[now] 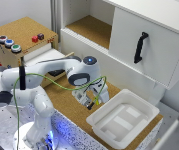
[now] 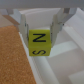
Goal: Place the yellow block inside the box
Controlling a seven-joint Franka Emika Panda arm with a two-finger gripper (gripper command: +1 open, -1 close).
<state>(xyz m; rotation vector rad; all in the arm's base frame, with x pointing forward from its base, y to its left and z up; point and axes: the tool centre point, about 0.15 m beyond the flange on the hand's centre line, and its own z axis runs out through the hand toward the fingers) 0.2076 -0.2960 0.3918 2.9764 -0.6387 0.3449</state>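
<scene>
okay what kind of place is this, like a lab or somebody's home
Likely a robotics lab test bench: a mounted robot arm, a cork-topped box with coloured buttons, and a mock white cabinet.

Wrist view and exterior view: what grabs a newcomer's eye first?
In the wrist view, the yellow block, marked with black letters, sits clamped in the gripper above the box. In the exterior view, the white arm bends low over the cork table, beside the box at the exterior view's right.

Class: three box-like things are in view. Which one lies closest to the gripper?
The shallow white box beside the gripper; the cork-topped button box and the black-handled white cabinet stand farther away.
</scene>
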